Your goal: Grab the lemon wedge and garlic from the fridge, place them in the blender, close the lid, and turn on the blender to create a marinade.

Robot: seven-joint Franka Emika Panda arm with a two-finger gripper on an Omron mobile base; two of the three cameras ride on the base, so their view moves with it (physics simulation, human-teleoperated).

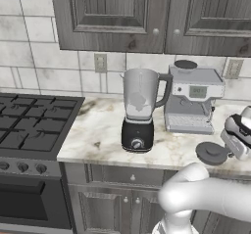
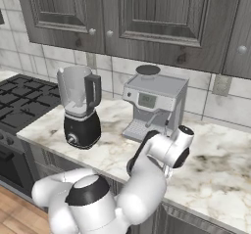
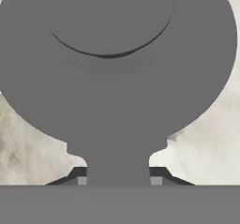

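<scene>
Dark lid [image 3: 117,68] pinched by rim tab in tool [image 3: 118,178], marble counter [image 1: 98,130], blender [image 1: 139,111] beside coffee machine [image 1: 192,100].

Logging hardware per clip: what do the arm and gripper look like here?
The arm is glossy white, built of rounded tubular links with dark grey to black joint bands. The wrist ends in a white and dark hand. The gripper has two small dark finger tips with pale grey square pads. No cables or markings are visible.
</scene>
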